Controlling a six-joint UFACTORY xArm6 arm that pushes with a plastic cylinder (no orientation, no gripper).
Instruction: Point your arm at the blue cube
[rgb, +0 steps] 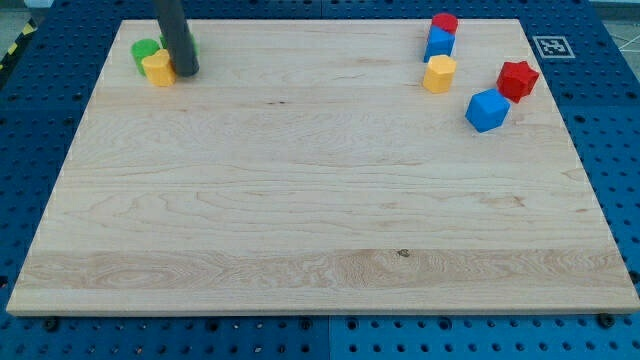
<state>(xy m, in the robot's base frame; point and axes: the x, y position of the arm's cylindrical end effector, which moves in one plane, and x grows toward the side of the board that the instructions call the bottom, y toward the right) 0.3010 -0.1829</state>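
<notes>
The blue cube (487, 110) lies on the wooden board near the view's right edge, below and left of a red star block (518, 80). My tip (186, 72) is far off at the view's top left, touching or just right of a yellow block (158, 69), with a green block (145, 50) behind it and another green piece mostly hidden by the rod. The tip is about two thirds of the board's width left of the blue cube.
At the view's top right stand a red cylinder (445, 22), a second blue block (439, 43) just below it, and a yellow hexagonal block (439, 74). A marker tag (551, 46) lies off the board's top right corner.
</notes>
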